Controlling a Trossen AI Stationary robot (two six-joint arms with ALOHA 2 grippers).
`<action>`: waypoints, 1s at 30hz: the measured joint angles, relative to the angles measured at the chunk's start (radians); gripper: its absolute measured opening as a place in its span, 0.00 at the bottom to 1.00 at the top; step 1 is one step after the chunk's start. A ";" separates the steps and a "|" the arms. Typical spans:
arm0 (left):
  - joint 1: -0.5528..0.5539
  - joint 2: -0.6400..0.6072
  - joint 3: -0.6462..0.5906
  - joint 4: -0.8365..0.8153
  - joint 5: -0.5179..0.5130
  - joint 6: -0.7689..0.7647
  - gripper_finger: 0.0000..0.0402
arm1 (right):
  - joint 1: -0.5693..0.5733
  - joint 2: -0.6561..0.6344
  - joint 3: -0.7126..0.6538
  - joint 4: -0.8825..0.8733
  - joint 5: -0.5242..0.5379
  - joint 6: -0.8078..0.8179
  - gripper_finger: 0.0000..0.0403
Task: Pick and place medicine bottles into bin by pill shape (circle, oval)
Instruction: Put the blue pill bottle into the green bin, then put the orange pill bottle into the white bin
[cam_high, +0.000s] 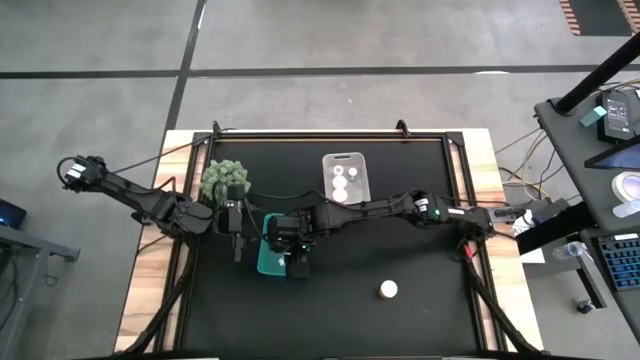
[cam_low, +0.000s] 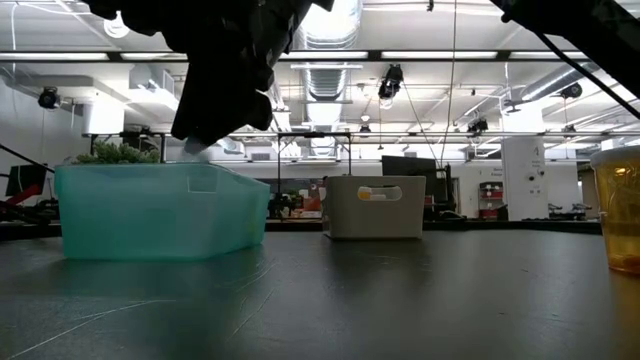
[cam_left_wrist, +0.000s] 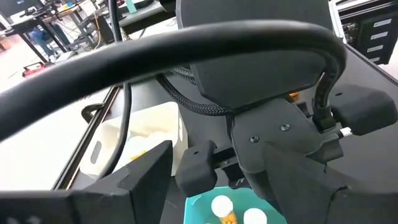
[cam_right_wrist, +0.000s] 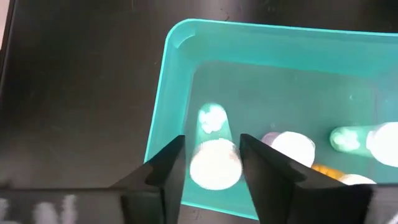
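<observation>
Right end effector (cam_right_wrist: 211, 163) around bottle (cam_right_wrist: 214, 163) above teal bin (cam_right_wrist: 163, 93).

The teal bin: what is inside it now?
The teal bin holds several white-capped medicine bottles; the right gripper hangs above it, around one more. Its fingers hide part of the floor.

You stand in a workshop hall: grey floor (cam_high: 300, 40) crossed by dark seams, a wooden table (cam_high: 150, 300) topped with a black mat (cam_high: 420, 320). Overhead you see ducts (cam_low: 330, 75), strip lights (cam_low: 420, 55) and a white pillar (cam_low: 522, 178); a desk (cam_high: 600, 190) stands right.
</observation>
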 joint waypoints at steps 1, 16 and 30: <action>0.000 0.000 0.000 0.000 0.000 0.000 0.59 | 0.000 0.000 0.000 0.002 0.000 0.003 0.37; 0.000 -0.002 0.002 0.006 0.000 0.000 0.59 | -0.005 -0.065 0.002 -0.079 0.001 -0.009 0.49; -0.001 0.001 0.001 0.020 0.002 -0.042 0.59 | 0.060 -0.161 0.001 -0.312 0.038 -0.001 0.48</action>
